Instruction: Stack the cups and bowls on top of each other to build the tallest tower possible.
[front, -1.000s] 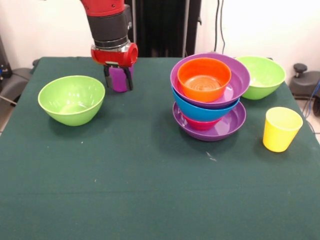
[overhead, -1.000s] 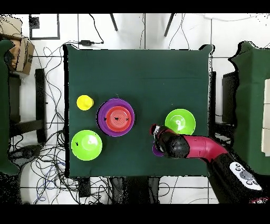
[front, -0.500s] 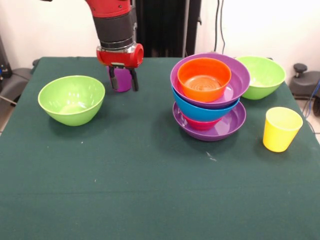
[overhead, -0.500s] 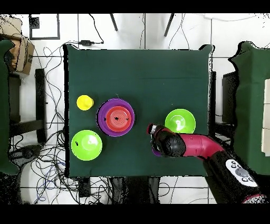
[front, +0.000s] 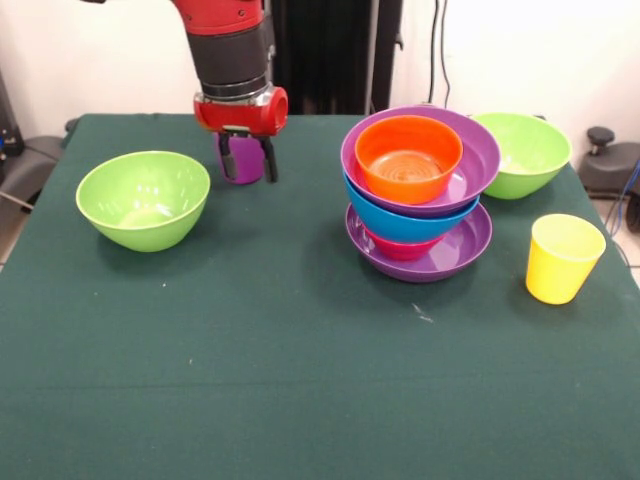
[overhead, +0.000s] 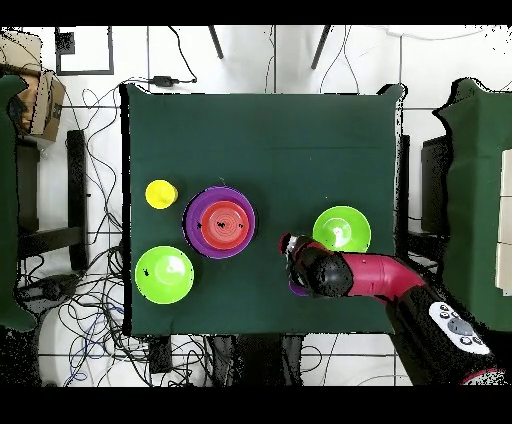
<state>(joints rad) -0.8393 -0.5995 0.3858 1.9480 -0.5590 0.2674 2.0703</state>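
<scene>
My gripper (front: 247, 162) hangs low over the far left part of the table, open. Its two dark fingers (front: 226, 160) hang in front of the translucent purple cup (front: 246, 165), which stands on the cloth; contact cannot be told. In the overhead view only a sliver of the purple cup (overhead: 296, 289) shows beside the arm. The tower (front: 415, 190) stands right of centre: a wide purple bowl (front: 462, 248), a red-pink bowl, a blue bowl (front: 400, 224), a second purple bowl (front: 478, 160) and an orange bowl (front: 408, 160) on top. A yellow cup (front: 563, 258) stands upright to its right.
A lime green bowl (front: 143, 198) sits at the left, close to my gripper. A second lime green bowl (front: 525, 152) sits behind the tower at the far right. Cables and furniture lie around the table (overhead: 260, 130) on the floor.
Between one second ago and half a second ago my gripper shifted a little to the right at the purple cup. Since then nothing has visibly moved.
</scene>
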